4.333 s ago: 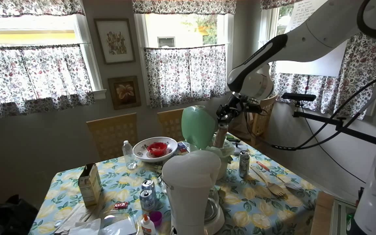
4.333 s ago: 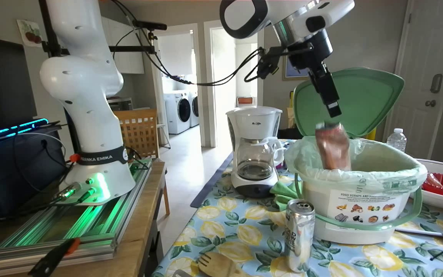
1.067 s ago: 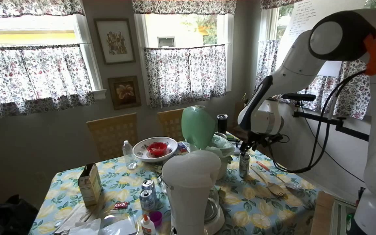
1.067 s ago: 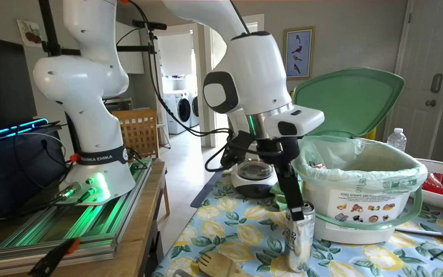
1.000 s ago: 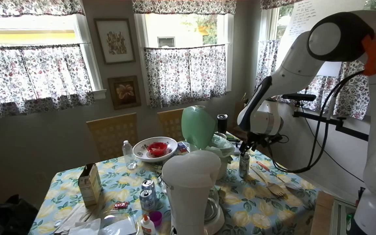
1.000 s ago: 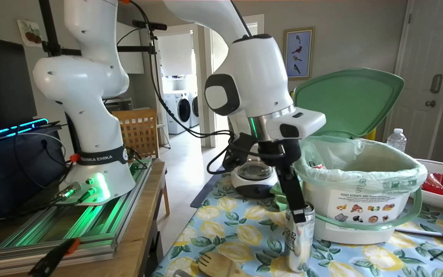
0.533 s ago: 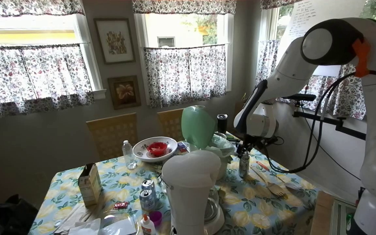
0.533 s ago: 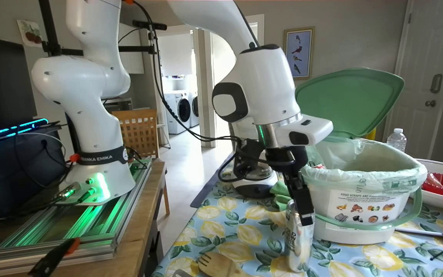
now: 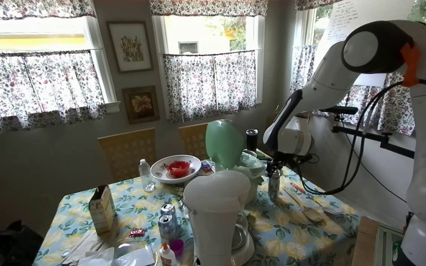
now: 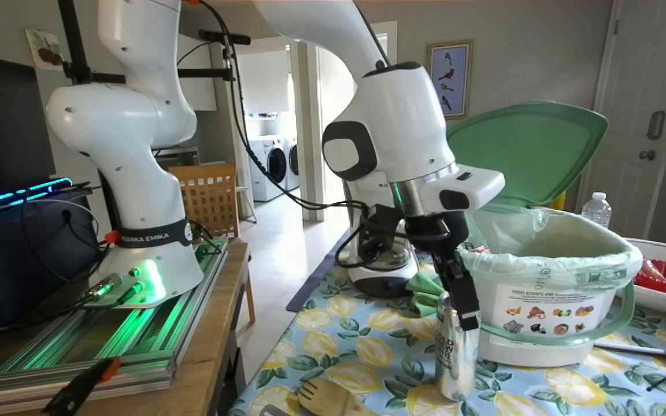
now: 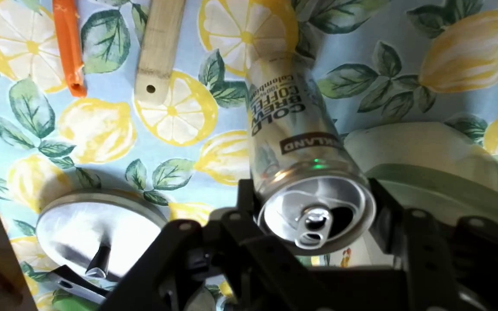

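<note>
The claw [image 11: 314,203] pinches the can [image 11: 290,116] by its top, just beside the bin [image 10: 506,349], and the can, which looks thin, could bend if the claw squeezes too hard, slip down if it squeezes too softly, or bump the bin if the arm [image 10: 405,121] swings that way.

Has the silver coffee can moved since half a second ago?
Yes: in both exterior views, the coffee can has shifted slightly toward the green-lidded bin, which hasn't moved.
</note>
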Robot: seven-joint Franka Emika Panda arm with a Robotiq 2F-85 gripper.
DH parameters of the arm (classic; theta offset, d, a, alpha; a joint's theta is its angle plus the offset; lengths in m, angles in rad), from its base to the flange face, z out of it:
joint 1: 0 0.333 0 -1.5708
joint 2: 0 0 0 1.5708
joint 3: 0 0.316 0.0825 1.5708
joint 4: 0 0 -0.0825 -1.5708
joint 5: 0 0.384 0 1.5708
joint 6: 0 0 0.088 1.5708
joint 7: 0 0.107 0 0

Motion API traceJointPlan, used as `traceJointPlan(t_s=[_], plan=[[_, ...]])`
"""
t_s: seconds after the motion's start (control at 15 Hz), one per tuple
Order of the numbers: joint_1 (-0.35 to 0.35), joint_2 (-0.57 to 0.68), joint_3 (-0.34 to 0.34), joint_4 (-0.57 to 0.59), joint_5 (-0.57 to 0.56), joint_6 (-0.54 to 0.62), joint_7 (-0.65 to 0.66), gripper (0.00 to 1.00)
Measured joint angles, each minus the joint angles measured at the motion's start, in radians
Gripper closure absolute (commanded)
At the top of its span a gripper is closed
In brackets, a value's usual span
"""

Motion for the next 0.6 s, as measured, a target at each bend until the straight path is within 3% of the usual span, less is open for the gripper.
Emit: traceJointPlan(t_s=[0.2,0.33,0.6], plan=[[0.071,-0.026,-0.08,-0.015,-0.036,0.001,0.047,0.62],[0.138,-0.05,-0.163,-0.033,-0.129,0.003,0.125,0.62],[0.328,-0.086,-0.401,-0.056,-0.304,0.013,0.272,0.62]])
